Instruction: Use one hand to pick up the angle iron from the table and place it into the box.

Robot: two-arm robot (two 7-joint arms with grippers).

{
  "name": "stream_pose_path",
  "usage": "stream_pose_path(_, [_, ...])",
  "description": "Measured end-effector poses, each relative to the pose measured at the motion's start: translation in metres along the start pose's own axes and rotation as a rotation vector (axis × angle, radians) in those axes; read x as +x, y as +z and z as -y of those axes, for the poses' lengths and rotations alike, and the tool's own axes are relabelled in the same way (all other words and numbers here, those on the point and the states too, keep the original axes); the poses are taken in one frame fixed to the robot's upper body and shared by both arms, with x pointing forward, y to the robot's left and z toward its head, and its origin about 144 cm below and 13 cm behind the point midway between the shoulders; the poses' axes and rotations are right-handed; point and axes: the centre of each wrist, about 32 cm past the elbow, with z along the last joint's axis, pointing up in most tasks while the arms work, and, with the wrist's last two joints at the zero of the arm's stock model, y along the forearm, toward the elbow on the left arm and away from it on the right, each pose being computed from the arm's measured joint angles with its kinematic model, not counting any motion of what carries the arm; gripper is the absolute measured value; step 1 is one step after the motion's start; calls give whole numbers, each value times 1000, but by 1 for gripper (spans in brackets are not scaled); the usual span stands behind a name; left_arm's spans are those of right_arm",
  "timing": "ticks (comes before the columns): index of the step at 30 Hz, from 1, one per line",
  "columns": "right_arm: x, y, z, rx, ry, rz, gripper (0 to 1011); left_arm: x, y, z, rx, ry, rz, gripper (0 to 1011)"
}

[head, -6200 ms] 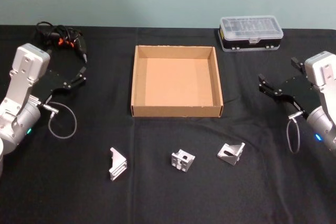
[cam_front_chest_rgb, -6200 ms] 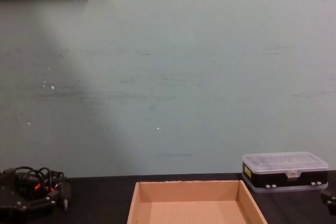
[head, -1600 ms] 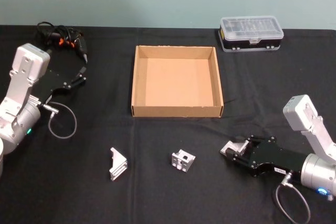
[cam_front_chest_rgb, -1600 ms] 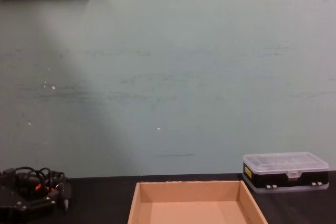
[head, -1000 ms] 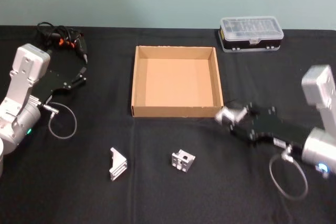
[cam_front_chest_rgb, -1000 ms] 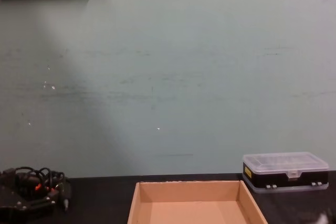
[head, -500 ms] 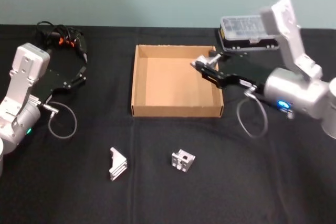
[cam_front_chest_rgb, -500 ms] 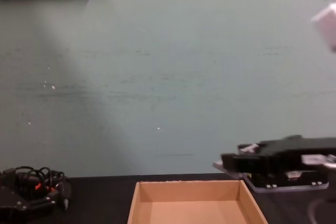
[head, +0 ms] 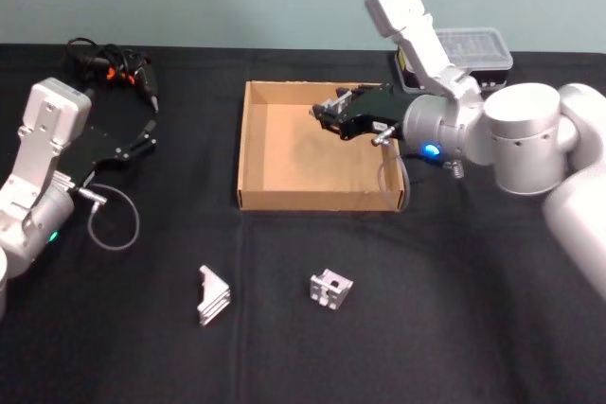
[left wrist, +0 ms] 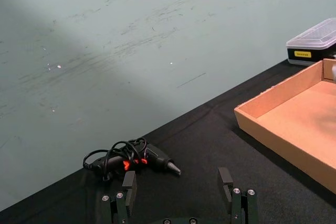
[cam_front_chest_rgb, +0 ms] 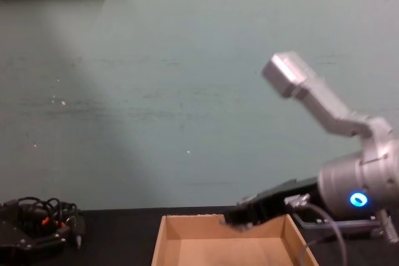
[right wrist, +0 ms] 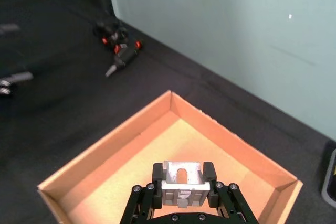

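**Q:** What does the right gripper hold?
**A:** It pinches the angle iron above the box, toward its far side.

**Q:** And farther out?
**A:** Two brackets, one left of the other, lie on the surface before the box. The left gripper is parked, fingers spread.

my head camera looks steeply down on the flat black matte table; my chest camera sits low, facing the pale green wall. all four views share the wide tan cardboard box, my right wrist camera close above it.
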Motion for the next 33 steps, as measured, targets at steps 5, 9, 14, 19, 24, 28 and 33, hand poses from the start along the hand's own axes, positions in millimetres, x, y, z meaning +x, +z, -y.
stream_pose_path(5, [-2,-7,-21,-59,-20,8,457,0,0,0,0,0,0,1011])
stream_pose_path(9, [-3,-11,-31,-87,-29,13,457,0,0,0,0,0,0,1011])
stream_pose_path(14, [-3,-14,-37,-101,-32,12,457,0,0,0,0,0,0,1011])
stream_pose_path(19, [-3,-14,-38,-103,-32,12,457,0,0,0,0,0,0,1011])
stream_pose_path(24, [-3,-14,-38,-103,-32,13,472,0,0,0,0,0,0,1011])
stream_pose_path(28, [-3,-14,-38,-103,-32,13,620,0,0,0,0,0,0,1011])
stream_pose_path(33, [-3,-14,-38,-103,-32,14,755,0,0,0,0,0,0,1011])
